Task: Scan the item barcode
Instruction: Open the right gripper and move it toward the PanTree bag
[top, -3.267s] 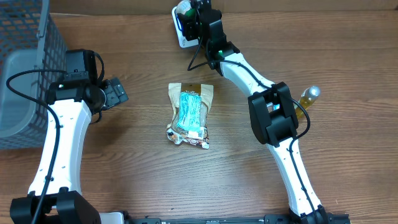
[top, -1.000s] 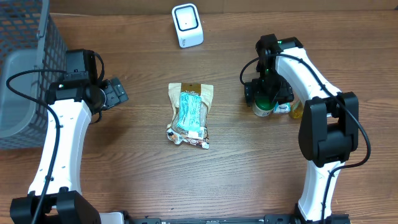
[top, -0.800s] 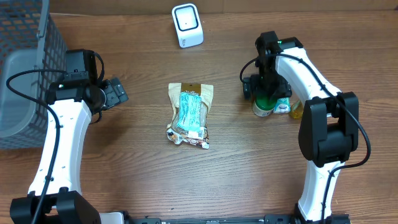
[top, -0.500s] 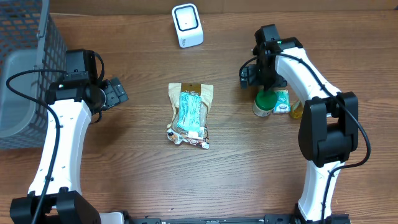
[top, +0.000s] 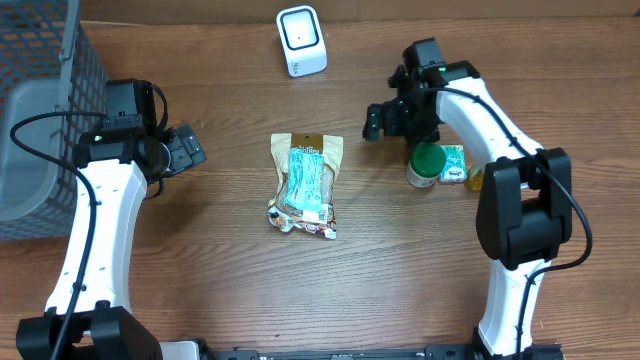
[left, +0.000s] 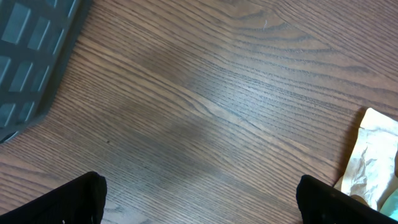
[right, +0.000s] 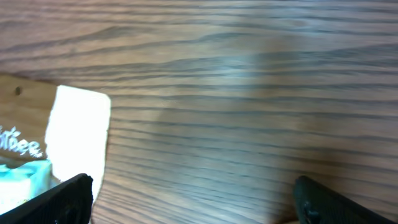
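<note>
A snack bag (top: 305, 185) with a teal label lies flat at the table's middle. The white barcode scanner (top: 301, 40) stands at the far edge. My right gripper (top: 378, 120) hangs open between the bag and a green-capped bottle (top: 427, 165), holding nothing. In the right wrist view the bag's pale top (right: 74, 134) shows at the left, beside my fingertips (right: 68, 198). My left gripper (top: 190, 148) is open to the left of the bag, with bare wood between its fingers (left: 71, 202). The bag's edge (left: 373, 158) shows at the right of the left wrist view.
A grey wire basket (top: 40, 110) fills the left edge; its corner (left: 31, 50) shows in the left wrist view. A small green box (top: 453, 165) and a yellow bottle (top: 477, 180) sit right of the green-capped bottle.
My right gripper has moved away from the green-capped bottle, up and to the left, towards the bag. The bottle stays standing by the box. The left arm has not moved.
</note>
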